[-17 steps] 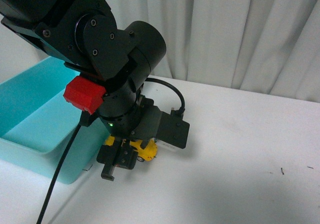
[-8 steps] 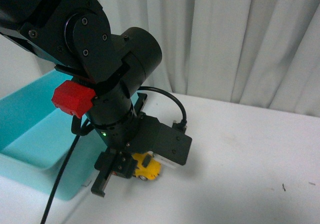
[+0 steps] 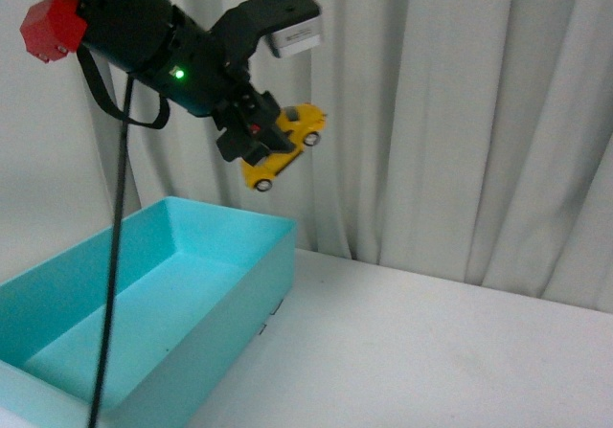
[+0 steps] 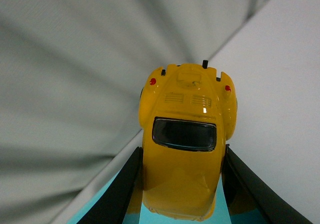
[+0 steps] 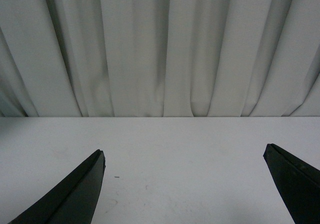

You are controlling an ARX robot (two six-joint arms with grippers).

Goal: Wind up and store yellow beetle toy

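My left gripper (image 3: 261, 133) is shut on the yellow beetle toy (image 3: 284, 143) and holds it high in the air, tilted, above the far right part of the turquoise bin (image 3: 57, 277). In the left wrist view the toy (image 4: 184, 139) sits between the two black fingers (image 4: 122, 189), its dark rear window and red tail lights facing the camera, with turquoise below it. My right gripper (image 5: 184, 156) is open and empty over the bare white table; it does not show in the front view.
The open turquoise bin stands at the left on the white table (image 3: 431, 351). A pleated white curtain (image 3: 460, 112) hangs along the table's far edge. A black cable (image 3: 113, 256) dangles from the left arm down over the bin.
My left gripper has lifted the yellow beetle toy from the table beside the bin to high in front of the curtain. The arm has swung up and back.
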